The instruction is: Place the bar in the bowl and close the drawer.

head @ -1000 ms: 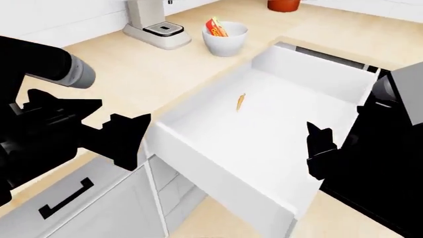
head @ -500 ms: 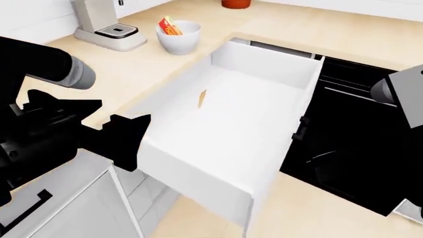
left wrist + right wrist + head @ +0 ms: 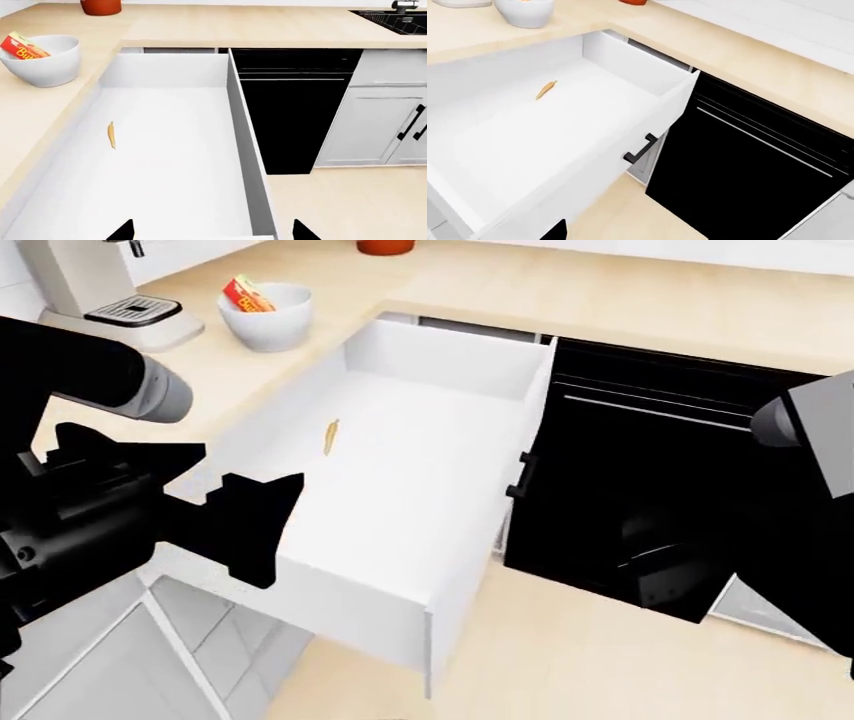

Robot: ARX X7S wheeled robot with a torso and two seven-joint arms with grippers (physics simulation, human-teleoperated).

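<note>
Both grippers' finger states unclear, risking a glancing shove that skews the open drawer (image 3: 400,480) instead of shutting it.

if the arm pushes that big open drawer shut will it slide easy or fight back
The drawer would probably slide easily: it is pulled far out and holds only a tiny orange sliver, so it should be light for its size. It is wide, so a push near one corner might skew it; pushing beside the black handle seems safer. The loose sliver may skid.
</note>
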